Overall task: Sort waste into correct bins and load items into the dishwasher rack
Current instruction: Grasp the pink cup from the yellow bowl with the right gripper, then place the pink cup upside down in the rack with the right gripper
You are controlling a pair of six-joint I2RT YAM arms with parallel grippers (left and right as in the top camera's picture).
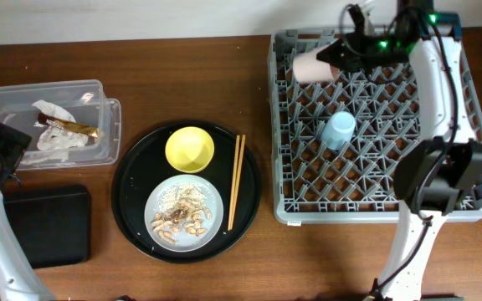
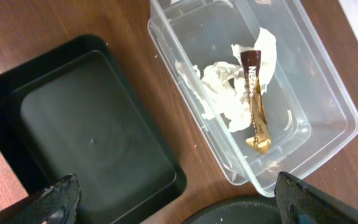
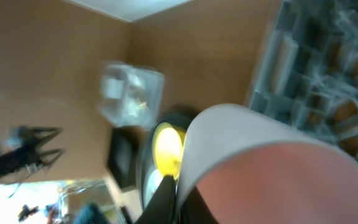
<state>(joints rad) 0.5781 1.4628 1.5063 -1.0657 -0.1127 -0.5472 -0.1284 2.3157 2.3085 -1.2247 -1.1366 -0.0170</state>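
R end effector (image 1: 339,55) pinches pink cup (image 1: 313,67) rim, sideways over rack (image 1: 281,125) nr surface far edge; thin grip cld slip, cup rolls off. L end effector (image 2: 179,202) wide, empty.

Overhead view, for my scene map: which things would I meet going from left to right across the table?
In order: clear box → yellow bowl → chopsticks → pink cup. Things that overlap these are left out.
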